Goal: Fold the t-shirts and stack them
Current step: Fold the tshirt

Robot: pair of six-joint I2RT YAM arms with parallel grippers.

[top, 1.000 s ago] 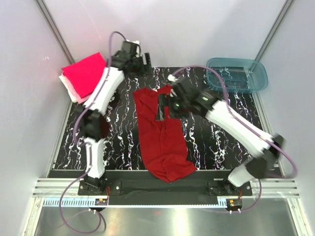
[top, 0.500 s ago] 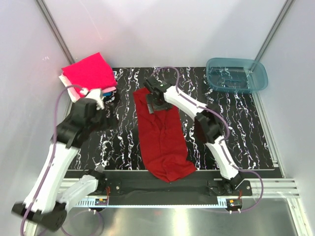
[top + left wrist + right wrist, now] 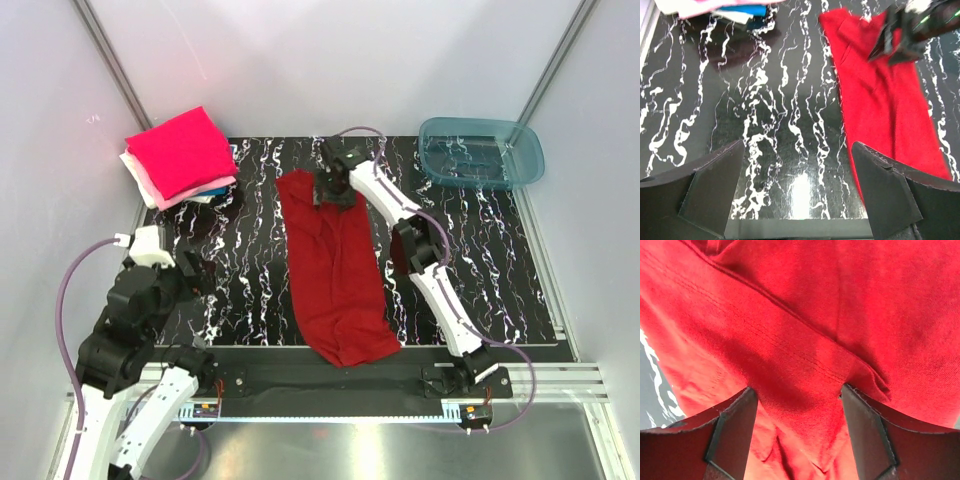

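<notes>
Gotta pinch both layers at the far end of the dark red t-shirt (image 3: 338,270) lying mid-table, using the right gripper (image 3: 796,390), jaws already on it and dragging it to the back right. No need for the wide-open left gripper (image 3: 797,146) near-left.

Bright, even light from above throws a white glare spot on the glossy black mat (image 3: 801,192) and a soft dark shadow beside the folded shirts (image 3: 180,150), while the close-up red shirt (image 3: 800,340) looks slightly soft.
</notes>
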